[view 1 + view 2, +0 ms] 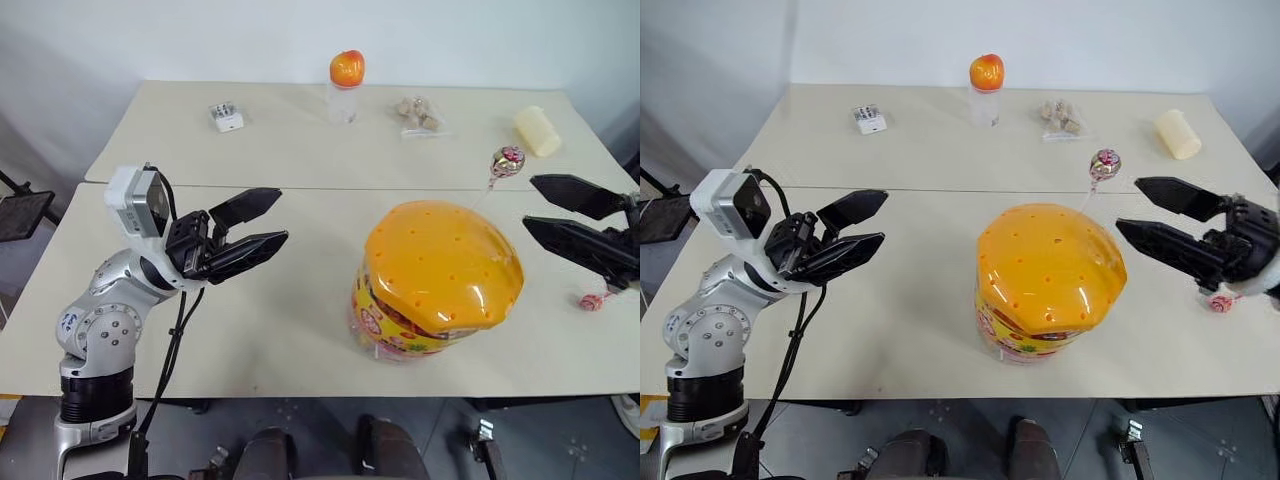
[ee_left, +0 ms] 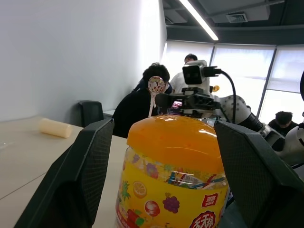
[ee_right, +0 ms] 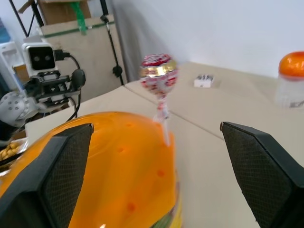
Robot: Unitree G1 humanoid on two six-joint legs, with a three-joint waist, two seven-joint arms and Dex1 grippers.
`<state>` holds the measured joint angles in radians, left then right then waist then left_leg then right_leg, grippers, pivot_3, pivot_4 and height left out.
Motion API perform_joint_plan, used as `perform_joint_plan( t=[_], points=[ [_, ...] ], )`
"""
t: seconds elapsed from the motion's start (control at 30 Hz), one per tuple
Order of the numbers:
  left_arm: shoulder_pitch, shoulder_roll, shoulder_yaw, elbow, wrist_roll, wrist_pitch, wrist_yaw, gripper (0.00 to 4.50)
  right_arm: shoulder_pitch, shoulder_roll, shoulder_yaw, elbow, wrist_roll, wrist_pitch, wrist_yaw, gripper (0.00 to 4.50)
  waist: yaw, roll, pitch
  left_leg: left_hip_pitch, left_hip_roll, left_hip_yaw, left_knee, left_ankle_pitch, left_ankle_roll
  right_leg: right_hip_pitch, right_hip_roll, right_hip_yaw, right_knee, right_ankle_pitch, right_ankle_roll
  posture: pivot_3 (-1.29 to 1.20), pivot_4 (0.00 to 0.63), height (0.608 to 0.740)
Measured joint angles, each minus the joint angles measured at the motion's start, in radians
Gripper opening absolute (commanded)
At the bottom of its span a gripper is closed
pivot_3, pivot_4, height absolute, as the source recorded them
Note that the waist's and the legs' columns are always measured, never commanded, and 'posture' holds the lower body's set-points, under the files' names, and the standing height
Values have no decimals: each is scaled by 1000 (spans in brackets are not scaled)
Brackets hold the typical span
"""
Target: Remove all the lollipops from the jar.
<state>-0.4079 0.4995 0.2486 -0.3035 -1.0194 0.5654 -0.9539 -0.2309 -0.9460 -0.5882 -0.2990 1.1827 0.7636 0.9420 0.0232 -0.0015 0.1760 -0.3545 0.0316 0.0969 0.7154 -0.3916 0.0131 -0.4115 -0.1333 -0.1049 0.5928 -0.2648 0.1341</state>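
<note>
The jar stands on the near table, its domed orange lid (image 1: 443,262) above a yellow printed body (image 1: 385,328). One lollipop (image 1: 507,160) in a shiny pink-and-red wrapper stands upright on a thin stick rising from the lid's far right side. It also shows in the right wrist view, the lollipop (image 3: 158,69) between the two fingers and farther off. Another lollipop (image 1: 1220,302) lies on the table under my right gripper. My left gripper (image 1: 283,215) hovers open to the left of the jar, pointing at it. To the jar's right, my right gripper (image 1: 528,202) is open, just below the upright lollipop.
On the far table are a clear bottle with an orange ball top (image 1: 346,85), a small white box (image 1: 228,118), a clear bag of brownish pieces (image 1: 418,112) and a pale yellow cylinder (image 1: 538,130). A seam runs between the two tables. People (image 2: 142,102) sit beyond the table.
</note>
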Motion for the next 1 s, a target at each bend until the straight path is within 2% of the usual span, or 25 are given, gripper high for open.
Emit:
perform_joint_plan(
  t=[0.27, 0.37, 0.7, 0.87, 1.0],
  points=[
    [0, -2, -1, 1, 0, 0, -2, 3567, -111, 47, 133, 41, -66, -17, -1, 4468, 4, 0, 0, -1, -1, -1, 0, 0, 0, 0, 0, 0, -1, 0, 0, 0, 150, 740],
    [4, 14, 11, 1, -1, 0, -6, 3567, -126, 55, 146, 64, -71, -20, 0, 3557, 0, 0, 0, -1, 0, -1, 0, 0, 0, 0, 0, -1, -1, 0, 0, 0, 150, 740],
    [42, 51, 51, 2, -29, 6, -27, 3567, -142, 68, 148, 71, -63, -16, 11, 38, 2, 0, 0, -1, 0, -1, 0, 0, 0, 0, 0, -1, -1, 0, 0, 0, 150, 740],
    [42, 38, 50, 2, -43, 6, -20, 3567, -157, 88, 147, 80, -54, -17, 7, 11, 0, 0, 0, -1, 0, -1, 0, 0, 0, 0, 0, -1, 0, 0, 0, 0, 150, 740],
    [25, 4, 48, 3, -69, 11, 0, 3567, -197, 98, 106, 105, 15, 1, -14, 11, 1, 0, 0, -1, 0, -1, 0, 0, 0, 0, 0, -1, -1, 0, 0, 0, 150, 740]
  ],
)
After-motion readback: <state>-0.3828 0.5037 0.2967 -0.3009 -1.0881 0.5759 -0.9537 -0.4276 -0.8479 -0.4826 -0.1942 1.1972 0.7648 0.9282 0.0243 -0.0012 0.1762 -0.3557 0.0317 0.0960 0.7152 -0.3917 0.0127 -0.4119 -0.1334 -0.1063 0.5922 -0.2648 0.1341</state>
